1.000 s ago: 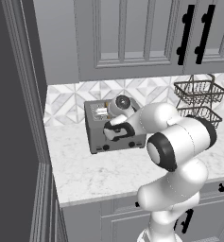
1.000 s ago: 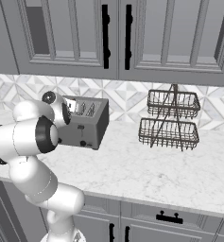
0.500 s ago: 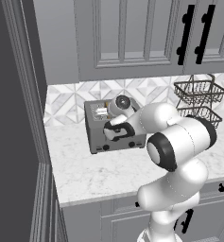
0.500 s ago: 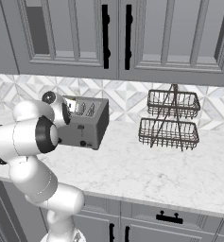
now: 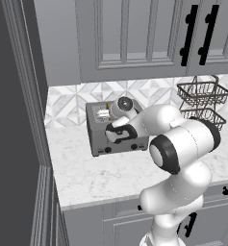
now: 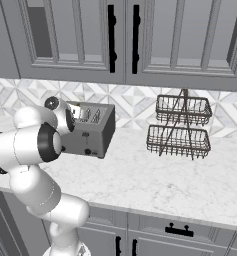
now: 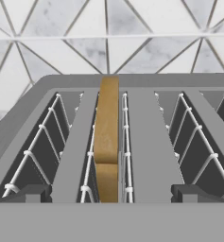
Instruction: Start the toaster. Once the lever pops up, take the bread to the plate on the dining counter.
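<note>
Bread point(image 7: 107, 142) sits upright in toaster point(image 7: 142, 137) slot — between the wide-spread jaws.

You have a marble wall counter point(image 6: 155, 182): the toaster point(image 6: 92, 132) toward its left end, a two-tier wire basket point(image 6: 180, 127) right of it.

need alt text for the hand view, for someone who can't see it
Close view down onto the top of a grey toaster, with a tan bread slice standing edge-on in the second slot from the left; the other slots show bare wire guides. Behind it is a backsplash of white and grey triangle tiles.
</note>
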Motion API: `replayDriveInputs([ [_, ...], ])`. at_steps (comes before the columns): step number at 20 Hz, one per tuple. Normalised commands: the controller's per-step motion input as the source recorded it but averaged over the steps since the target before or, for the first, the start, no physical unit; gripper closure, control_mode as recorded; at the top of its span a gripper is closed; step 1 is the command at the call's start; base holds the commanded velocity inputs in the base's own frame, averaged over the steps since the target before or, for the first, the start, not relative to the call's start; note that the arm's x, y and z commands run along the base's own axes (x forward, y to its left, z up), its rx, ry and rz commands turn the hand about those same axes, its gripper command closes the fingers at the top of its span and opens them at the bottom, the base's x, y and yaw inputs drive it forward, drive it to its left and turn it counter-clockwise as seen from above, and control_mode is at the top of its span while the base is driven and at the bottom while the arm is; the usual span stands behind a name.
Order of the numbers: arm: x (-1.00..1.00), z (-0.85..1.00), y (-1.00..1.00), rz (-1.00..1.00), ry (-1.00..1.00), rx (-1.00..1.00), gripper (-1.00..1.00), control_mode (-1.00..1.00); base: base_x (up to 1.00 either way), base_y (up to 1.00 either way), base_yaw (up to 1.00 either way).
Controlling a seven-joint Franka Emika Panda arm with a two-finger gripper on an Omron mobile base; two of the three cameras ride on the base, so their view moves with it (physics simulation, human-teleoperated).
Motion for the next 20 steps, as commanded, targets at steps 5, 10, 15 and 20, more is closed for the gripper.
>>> replayDriveInputs([
  [5, 0.0, 0.0, 0.0, 0.0, 0.0, 0.0, -1.0, -1.0, 0.0, 0.0, 0.0],
  [10, 0.0, 0.0, 0.0, 0.0, 0.0, 0.0, -1.0, -1.0, 0.0, 0.0, 0.0],
  [15, 0.0, 0.0, 0.0, 0.0, 0.0, 0.0, -1.0, -1.0, 0.0, 0.0, 0.0],
  [20, 0.0, 0.0, 0.0, 0.0, 0.0, 0.0, -1.0, -1.0, 0.0, 0.0, 0.0],
])
